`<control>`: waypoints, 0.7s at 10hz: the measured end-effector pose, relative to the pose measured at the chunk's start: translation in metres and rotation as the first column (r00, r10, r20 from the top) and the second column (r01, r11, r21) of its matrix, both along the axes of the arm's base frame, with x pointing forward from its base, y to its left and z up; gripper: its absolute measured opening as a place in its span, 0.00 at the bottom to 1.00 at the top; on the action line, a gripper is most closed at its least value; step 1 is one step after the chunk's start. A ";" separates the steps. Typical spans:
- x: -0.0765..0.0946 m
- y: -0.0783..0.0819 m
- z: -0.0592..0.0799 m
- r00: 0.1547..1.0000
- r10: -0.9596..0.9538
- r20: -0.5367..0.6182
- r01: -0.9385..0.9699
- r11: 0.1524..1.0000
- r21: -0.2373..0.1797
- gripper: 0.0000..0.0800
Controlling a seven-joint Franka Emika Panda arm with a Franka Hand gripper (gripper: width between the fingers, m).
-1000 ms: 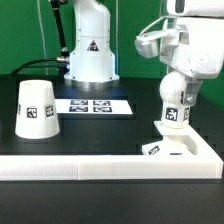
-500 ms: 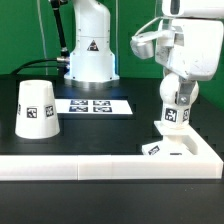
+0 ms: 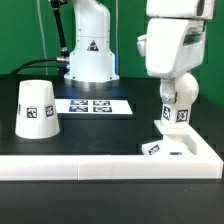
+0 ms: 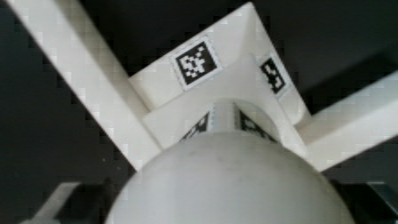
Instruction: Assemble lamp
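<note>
The bulb (image 3: 178,117) stands upright on the flat square base (image 3: 172,150), which lies in the corner at the exterior view's right. My gripper (image 3: 176,99) comes down from above and is shut on the bulb's upper part. In the wrist view the bulb's round head (image 4: 222,180) fills the space between my fingers (image 4: 50,203), with the tagged base (image 4: 205,70) beneath it. The cup-like shade (image 3: 36,108) stands mouth down at the exterior view's left, far from the gripper.
A white rail (image 3: 90,166) runs along the front and turns up at the right behind the base; its bars show in the wrist view (image 4: 80,70). The marker board (image 3: 93,105) lies mid-table. The white robot pedestal (image 3: 88,50) stands behind it.
The wrist has turned about its vertical axis while staying over the base; the bulb's tag has shifted slightly to the left. The shade and base have not moved.
</note>
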State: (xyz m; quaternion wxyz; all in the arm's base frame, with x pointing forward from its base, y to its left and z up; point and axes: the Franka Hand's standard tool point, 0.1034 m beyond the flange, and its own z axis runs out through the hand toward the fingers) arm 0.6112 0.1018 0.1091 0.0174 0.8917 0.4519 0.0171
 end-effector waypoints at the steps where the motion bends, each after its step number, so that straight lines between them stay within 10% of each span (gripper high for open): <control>1: 0.001 0.001 0.000 0.997 -0.076 0.002 0.076 0.997 0.003 0.72; 7: 0.004 -0.001 -0.001 0.904 -0.427 0.012 0.427 0.904 0.031 0.72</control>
